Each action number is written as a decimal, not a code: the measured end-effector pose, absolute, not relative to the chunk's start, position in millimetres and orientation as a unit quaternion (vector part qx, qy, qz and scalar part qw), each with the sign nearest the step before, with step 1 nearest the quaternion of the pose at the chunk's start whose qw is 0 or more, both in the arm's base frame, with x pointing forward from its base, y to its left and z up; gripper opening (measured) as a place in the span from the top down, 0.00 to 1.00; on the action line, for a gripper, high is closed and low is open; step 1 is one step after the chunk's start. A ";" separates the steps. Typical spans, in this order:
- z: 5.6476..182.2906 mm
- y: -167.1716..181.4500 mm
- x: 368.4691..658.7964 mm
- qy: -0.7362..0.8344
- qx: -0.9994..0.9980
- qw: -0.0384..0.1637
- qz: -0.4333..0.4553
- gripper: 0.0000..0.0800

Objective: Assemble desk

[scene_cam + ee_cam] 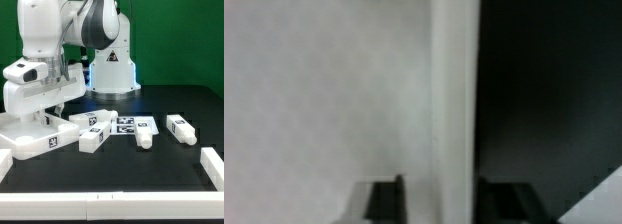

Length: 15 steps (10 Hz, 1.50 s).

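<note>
The desk's big white rimmed panel (38,138) lies at the exterior view's left, with a black-and-white tag on its side. My gripper (48,116) reaches down onto it from above. In the wrist view the panel (322,100) fills one side, and its raised rim (452,90) runs between my two dark fingers (384,203). My gripper (446,202) is closing on that rim, one finger on each side. Several tagged white legs lie loose on the black table: one (92,120) beside the panel, another (96,141) in front of it, a third (146,133) mid-table.
A further leg (181,127) lies toward the exterior view's right. The marker board (126,124) lies flat among the legs. White border bars (212,165) edge the black table at the front and sides. The arm's base (110,70) stands behind.
</note>
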<state>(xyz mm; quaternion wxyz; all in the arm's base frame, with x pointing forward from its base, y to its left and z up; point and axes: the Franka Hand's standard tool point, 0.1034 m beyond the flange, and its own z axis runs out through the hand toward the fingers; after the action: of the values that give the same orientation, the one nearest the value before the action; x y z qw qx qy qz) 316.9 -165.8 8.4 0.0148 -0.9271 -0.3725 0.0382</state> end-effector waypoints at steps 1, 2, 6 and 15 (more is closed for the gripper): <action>10.1 -169.4 320.6 -0.372 -0.928 0.012 0.036 0.92; 12.8 -174.3 328.0 -0.370 -0.928 0.008 0.032 0.92; 20.2 -176.2 330.3 -0.370 -0.928 0.021 0.039 0.93; 72.6 -118.7 362.9 -0.504 -0.862 -0.023 0.042 0.93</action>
<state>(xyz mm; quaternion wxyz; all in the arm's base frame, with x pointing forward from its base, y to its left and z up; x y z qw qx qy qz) 362.9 -118.7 72.6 -0.0227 -0.8622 -0.5043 0.0417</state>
